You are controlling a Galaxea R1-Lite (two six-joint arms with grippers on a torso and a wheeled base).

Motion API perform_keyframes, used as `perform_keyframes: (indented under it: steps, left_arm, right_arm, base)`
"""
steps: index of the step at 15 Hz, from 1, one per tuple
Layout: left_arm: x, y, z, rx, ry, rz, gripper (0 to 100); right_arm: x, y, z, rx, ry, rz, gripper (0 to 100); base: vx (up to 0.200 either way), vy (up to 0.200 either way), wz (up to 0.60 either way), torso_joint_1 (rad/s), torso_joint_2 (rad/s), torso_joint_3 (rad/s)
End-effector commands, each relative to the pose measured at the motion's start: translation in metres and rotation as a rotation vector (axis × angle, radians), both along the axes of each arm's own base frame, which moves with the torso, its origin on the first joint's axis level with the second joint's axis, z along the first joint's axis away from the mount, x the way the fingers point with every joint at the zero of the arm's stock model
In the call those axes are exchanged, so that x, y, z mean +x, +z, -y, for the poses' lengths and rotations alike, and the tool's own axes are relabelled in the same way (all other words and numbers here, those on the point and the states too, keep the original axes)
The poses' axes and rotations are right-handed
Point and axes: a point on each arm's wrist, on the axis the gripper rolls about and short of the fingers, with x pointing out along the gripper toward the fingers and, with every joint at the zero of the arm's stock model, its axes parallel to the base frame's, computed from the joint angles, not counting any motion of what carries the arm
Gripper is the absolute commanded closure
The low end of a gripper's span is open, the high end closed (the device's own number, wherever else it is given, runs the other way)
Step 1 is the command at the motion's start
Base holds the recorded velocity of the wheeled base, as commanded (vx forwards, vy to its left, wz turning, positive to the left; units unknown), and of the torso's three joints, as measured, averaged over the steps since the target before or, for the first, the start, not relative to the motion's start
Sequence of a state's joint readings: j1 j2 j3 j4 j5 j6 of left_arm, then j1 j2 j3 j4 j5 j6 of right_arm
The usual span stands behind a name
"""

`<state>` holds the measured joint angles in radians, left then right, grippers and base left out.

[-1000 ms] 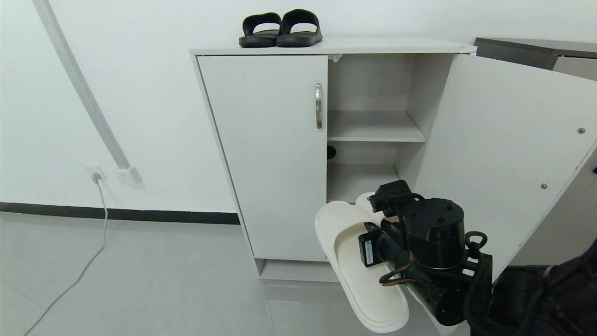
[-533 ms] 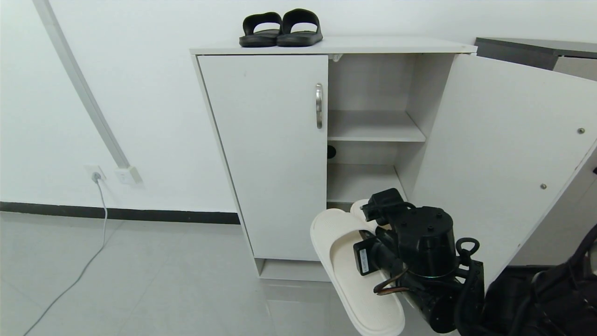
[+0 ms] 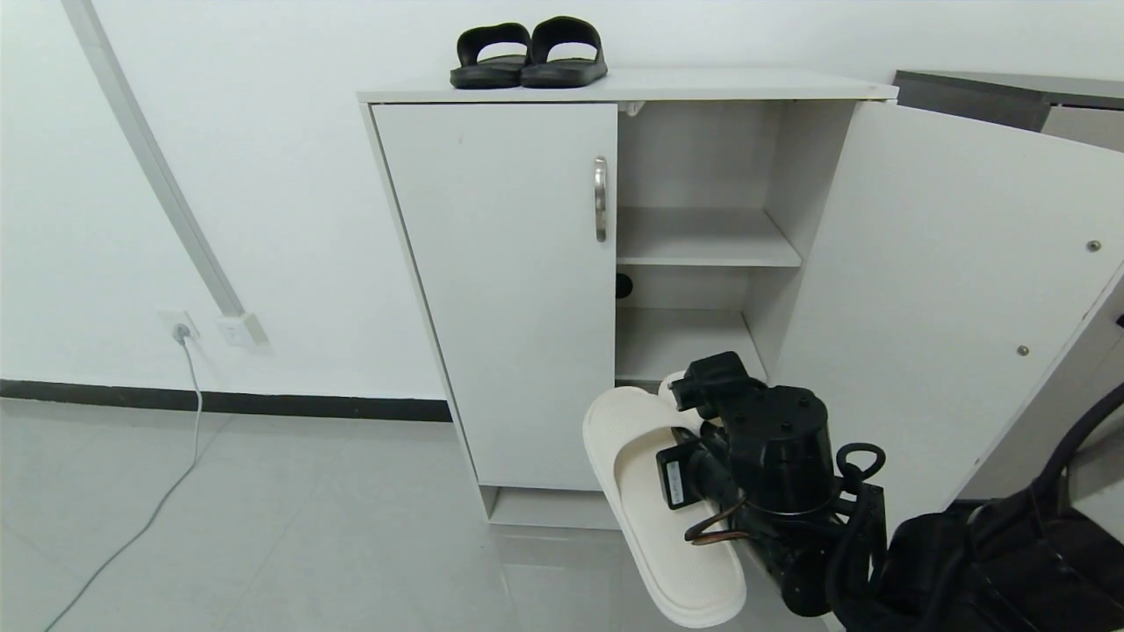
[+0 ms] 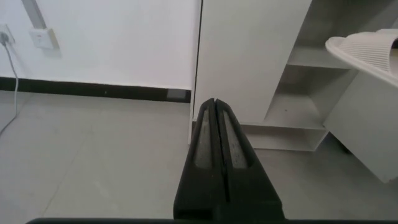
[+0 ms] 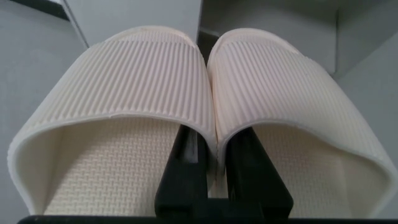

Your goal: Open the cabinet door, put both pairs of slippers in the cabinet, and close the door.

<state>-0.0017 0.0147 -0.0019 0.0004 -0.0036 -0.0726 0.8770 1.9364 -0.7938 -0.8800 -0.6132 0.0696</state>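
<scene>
The right jaws are clenched on the white slippers [image 3: 654,491], pinching the two touching inner walls so the pair hangs side by side. Its toes are raised toward the cabinet [image 3: 492,290] and its heels droop, just in front of the lower shelf [image 3: 680,342]. To place it well, I would level the pair first and lift the soles clear of the shelf's front edge. Then drive straight in between the shut door's edge and the open door [image 3: 948,290], deep enough that the heels clear the door's swing, and let go only once the soles rest. The slippers look like soft cream foam, with ribbed straps, pebbled footbeds and rounded toes, so they may flex or swing in so narrow a pinch. The cabinet is smooth white board with square edges. The black slippers [image 3: 527,57] on its top look smooth and moulded, with broad straps. The left jaws are pressed together on nothing, above the glossy grey floor [image 3: 263,527].
</scene>
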Motion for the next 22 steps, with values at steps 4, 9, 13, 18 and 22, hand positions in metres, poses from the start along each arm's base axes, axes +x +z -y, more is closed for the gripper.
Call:
perform_keyframes:
  steps: [4,9,13,18,22]
  left_arm:
    - [-0.001,0.000,0.000,-0.001,-0.001,0.012,100]
    - [-0.001,0.000,0.000,0.003,-0.001,0.012,100]
    - [-0.001,0.000,0.000,0.002,-0.001,0.012,100]
    - [-0.001,0.000,0.000,-0.003,-0.001,0.012,100]
    - [-0.001,0.000,0.000,-0.003,-0.001,0.012,100]
  right_arm:
    - [0.026,-0.005,-0.033,0.078,-0.114,0.039,100]
    - [0.043,-0.019,-0.034,0.067,-0.196,0.038,100]
    - [0.043,-0.025,-0.033,0.051,-0.198,0.026,100]
    - [0.033,-0.031,-0.033,0.032,-0.181,0.013,100]
    - [0.035,-0.032,-0.030,0.028,-0.187,0.010,100]
  base:
    - [0.000,0.000,0.00,0.000,0.00,0.000]
    - [0.000,-0.120,0.00,0.002,0.00,-0.001]
    - [0.000,-0.200,0.00,0.005,0.00,0.000]
    - [0.000,-0.040,0.00,0.000,0.00,0.000]
    - [0.000,0.000,0.00,0.000,0.00,0.000]
